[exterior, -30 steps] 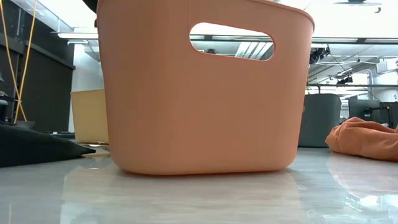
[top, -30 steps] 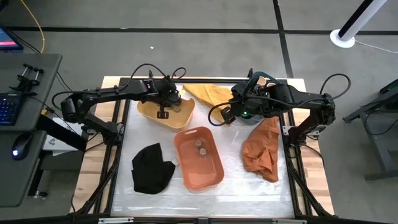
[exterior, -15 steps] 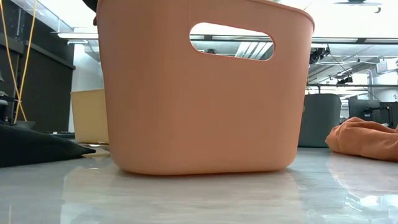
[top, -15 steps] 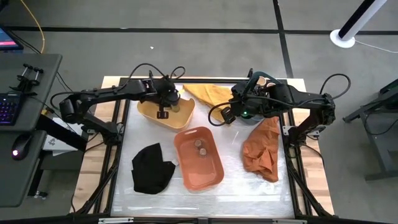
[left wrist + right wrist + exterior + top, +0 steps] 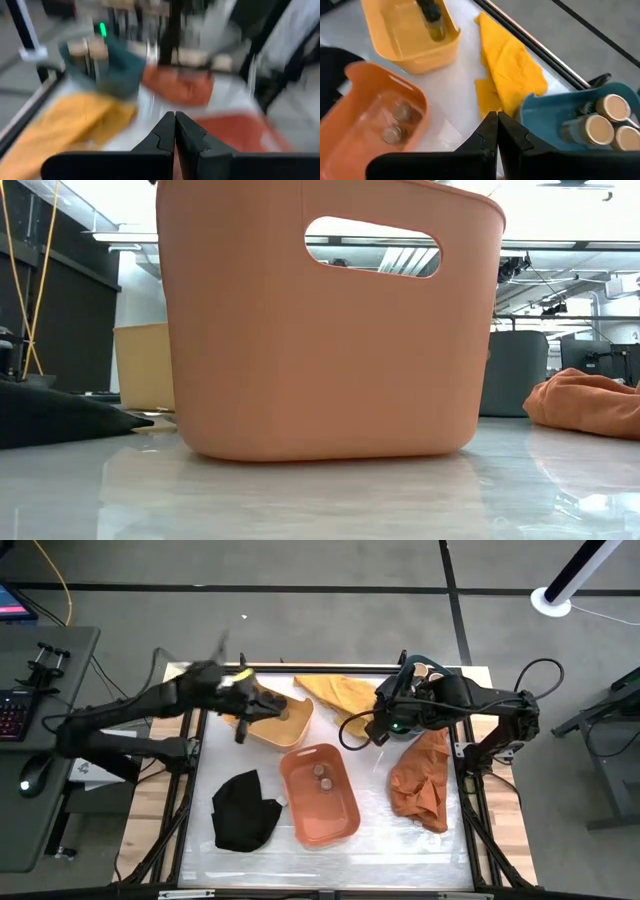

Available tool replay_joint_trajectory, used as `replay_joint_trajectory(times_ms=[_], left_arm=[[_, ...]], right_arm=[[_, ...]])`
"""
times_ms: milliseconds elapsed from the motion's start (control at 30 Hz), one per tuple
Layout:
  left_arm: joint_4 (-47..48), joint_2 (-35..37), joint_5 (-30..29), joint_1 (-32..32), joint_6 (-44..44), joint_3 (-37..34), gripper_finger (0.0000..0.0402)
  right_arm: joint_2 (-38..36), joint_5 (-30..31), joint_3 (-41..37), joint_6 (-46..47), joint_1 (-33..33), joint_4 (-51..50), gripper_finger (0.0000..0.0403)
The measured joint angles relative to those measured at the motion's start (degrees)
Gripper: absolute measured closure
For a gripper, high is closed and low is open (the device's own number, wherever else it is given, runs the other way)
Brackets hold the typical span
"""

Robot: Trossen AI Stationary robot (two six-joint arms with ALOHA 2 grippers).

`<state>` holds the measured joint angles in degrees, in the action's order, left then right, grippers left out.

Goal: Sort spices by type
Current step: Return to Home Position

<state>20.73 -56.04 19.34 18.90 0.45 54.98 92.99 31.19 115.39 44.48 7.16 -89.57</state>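
right wrist view: r fingers closed, empty, tan-top jars in blue tub near; l fingers closed too.

— What colours are the tubs?
— An orange tub, a yellow tub, a blue tub.
— The cloths?
— Yellow cloth, orange cloth, black cloth.
— The jars?
— Pale tan tops.

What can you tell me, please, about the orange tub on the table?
The orange tub is smooth plastic with rounded corners and an oval handle slot in its wall. It stands upright and open, two small jars on its floor showing round tops. The yellow tub stands near one corner.
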Motion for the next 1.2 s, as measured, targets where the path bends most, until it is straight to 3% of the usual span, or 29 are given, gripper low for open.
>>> replay_joint_trajectory(times_ms=[233, 400, 533, 833, 1000, 1200], left_arm=[[-26.0, 14.4, -10.3, -8.2, -17.0, -16.8, 0.0401], [-28.6, 21.4, -20.1, -14.1, -20.4, -24.2, 0.0402], [-30.1, 24.9, -24.6, -18.5, -20.4, -28.2, 0.0402], [-43.9, 30.6, -26.1, -24.3, -21.1, -40.1, 0.0402], [-44.9, 36.9, -26.2, -24.6, -22.3, -46.1, 0.0402], [-44.4, 46.0, -25.9, -24.6, -25.7, -51.6, 0.0401]], right_arm=[[-2.7, -1.9, 0.0, -4.5, 0.0, -0.5, 0.0403], [-5.8, -2.9, 0.0, -4.6, 0.2, -0.4, 0.0403], [-7.7, -2.9, 0.0, -2.4, 1.5, -0.5, 0.0403], [-6.2, -3.1, 0.0, 5.5, 5.5, 2.6, 0.0403], [-4.9, -5.3, 0.0, 11.4, 9.2, 2.5, 0.0403], [-4.8, -2.1, 0.0, 19.8, 14.0, 0.0, 0.0403]])
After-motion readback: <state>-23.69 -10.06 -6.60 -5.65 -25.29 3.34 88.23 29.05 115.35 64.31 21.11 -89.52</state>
